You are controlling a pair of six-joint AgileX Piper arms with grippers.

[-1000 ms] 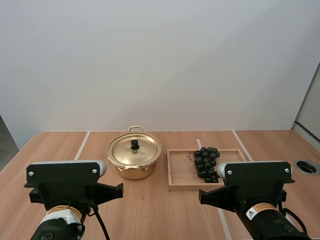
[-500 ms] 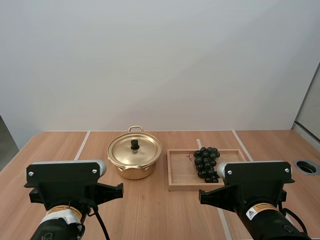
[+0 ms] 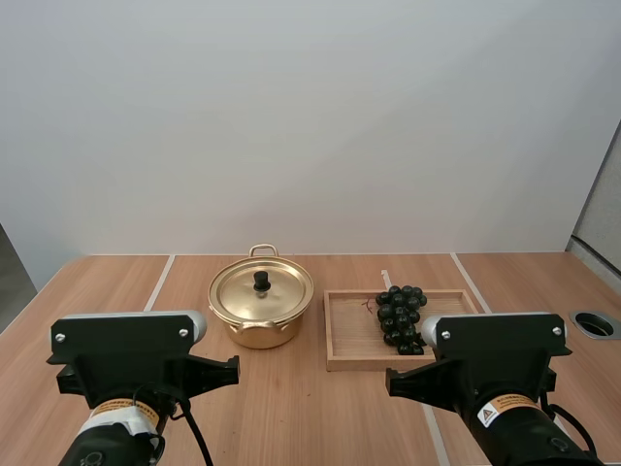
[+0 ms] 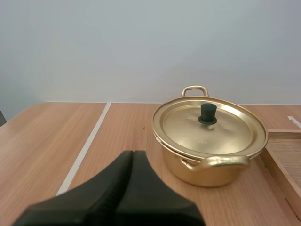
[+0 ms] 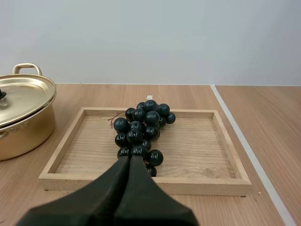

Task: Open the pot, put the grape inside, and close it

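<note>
Right arm's warning label (image 3: pixel 503 408) unreadable; left claw (image 4: pixel 132 154), closed and empty, faces the lidded pot (image 4: pixel 200 170), right claw (image 5: pixel 130 160) likewise faces grapes (image 5: pixel 141 126) on the tray (image 5: pixel 197 146).

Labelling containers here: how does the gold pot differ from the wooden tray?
The round gold metal pot is deep and closed by its knobbed lid; the rectangular wooden tray is shallow and open. The pot's inside is hidden; the tray shows a bunch of dark grapes. The pot has loop handles; the tray only a low rim. Both stand side by side on the table.
</note>
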